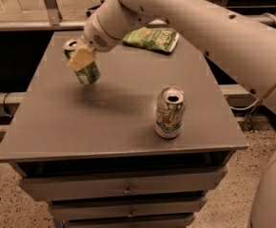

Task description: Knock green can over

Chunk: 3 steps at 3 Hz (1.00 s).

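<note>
The green can [89,72] is at the back left of the grey table [128,127]. It is tilted, with its silver top [72,45] leaning to the left and its base toward the right. My gripper [82,59] is at the end of the white arm, closed around the can. The gripper's tan tip covers part of the can's middle.
A paler white-and-green can [170,112] stands upright at the front right of the table. A green crisp bag [152,38] lies at the back. Drawers [123,190] are below the tabletop. A metal rail [33,25] runs behind.
</note>
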{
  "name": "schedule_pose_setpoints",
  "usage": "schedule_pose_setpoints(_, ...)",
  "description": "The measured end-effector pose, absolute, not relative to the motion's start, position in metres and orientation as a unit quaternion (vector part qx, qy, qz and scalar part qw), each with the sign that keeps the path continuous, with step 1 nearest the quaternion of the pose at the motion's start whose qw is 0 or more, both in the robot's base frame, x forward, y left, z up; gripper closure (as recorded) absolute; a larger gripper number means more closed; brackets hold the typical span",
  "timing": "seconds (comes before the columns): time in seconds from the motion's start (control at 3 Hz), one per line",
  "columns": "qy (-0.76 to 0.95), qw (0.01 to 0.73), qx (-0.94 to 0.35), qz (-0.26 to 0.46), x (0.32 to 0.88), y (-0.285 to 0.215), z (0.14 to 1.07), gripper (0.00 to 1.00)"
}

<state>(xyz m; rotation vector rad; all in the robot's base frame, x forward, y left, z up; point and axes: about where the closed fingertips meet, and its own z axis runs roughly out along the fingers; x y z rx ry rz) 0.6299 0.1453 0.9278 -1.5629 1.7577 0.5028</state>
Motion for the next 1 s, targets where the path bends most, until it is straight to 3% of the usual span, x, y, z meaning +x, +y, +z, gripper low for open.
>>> schedule_pose_setpoints(0.33, 0.705, 0.318, -0.625, 0.105, 0.642, 0.072, 0.946, 1.0)
schedule_pose_setpoints(1.0, 0.707, 0.193, -0.68, -0.025, 0.654, 0.021, 0.925, 1.0)
